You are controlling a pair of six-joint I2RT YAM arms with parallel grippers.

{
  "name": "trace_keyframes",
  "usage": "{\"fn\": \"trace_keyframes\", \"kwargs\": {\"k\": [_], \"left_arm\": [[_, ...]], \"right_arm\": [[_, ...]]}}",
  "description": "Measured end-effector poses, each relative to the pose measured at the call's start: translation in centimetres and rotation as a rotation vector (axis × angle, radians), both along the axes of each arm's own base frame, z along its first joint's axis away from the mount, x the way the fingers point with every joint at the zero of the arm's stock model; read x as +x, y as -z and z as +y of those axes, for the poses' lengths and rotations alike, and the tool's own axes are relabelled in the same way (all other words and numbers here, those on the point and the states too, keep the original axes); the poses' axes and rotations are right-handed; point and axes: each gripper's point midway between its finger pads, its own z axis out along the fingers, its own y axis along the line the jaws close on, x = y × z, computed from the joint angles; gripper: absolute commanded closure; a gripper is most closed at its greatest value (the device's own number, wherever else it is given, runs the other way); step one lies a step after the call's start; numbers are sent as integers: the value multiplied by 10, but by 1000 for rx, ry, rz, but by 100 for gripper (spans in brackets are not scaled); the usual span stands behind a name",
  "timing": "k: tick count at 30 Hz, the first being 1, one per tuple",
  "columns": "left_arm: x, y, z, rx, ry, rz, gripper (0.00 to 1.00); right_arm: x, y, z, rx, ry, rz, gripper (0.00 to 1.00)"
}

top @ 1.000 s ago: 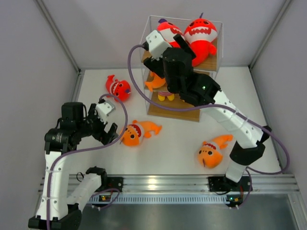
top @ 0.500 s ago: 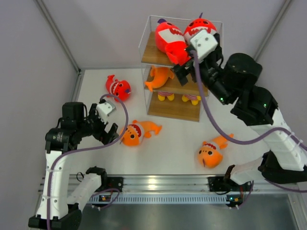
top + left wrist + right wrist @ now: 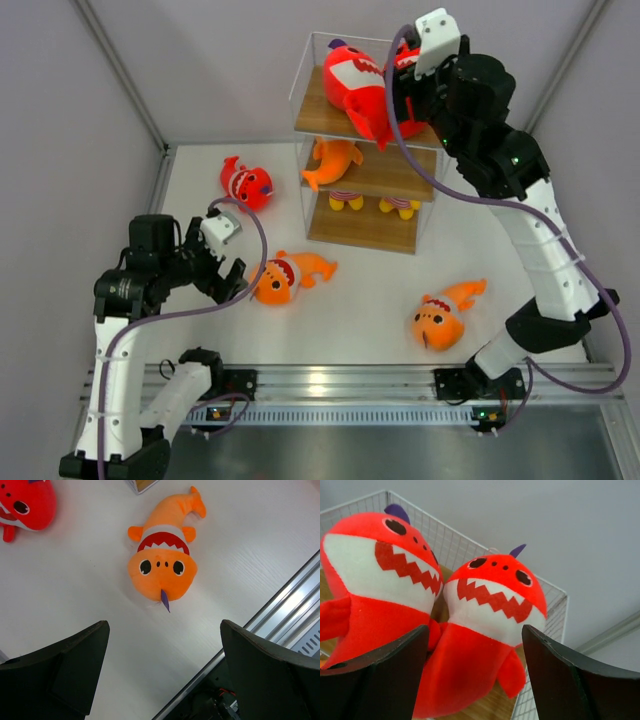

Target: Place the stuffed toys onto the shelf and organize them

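Observation:
The shelf (image 3: 365,231) stands at the back of the table. Two red sharks sit on its top board: one (image 3: 350,82) in plain sight, the other mostly hidden behind my right arm. An orange fish (image 3: 333,160) lies on the middle board. My right gripper (image 3: 393,92) is open and empty, its fingers either side of the right shark (image 3: 490,610), with the other shark (image 3: 380,580) to its left. A third red shark (image 3: 245,182) and two orange fish (image 3: 288,275) (image 3: 440,320) lie on the table. My left gripper (image 3: 228,278) is open and empty, just short of the nearer fish (image 3: 162,565).
Small striped toys (image 3: 347,200) sit on the shelf's bottom board. A metal rail (image 3: 330,380) runs along the near edge of the table. Grey walls close in the left, back and right. The red shark on the table shows at the top left of the left wrist view (image 3: 25,502).
My right arm has swung up and to the right, along the shelf's top tier to the right shark. The left arm and all toys on the table stayed put.

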Motion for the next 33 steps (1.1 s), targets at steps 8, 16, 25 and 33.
{"fn": "trace_keyframes", "kwargs": {"k": [8,16,25,33], "left_arm": [[0,0,0,0,0,-2,2],[-1,2,0,1,0,1,2],[-1,5,0,5,4,7,1],[-1,7,0,6,5,12,2]], "right_arm": [[30,49,14,-75,7,120,49],[30,45,12,-87,2,95,82],[28,39,7,-181,-4,60,89],[18,23,-9,-363,71,4,89]]}}
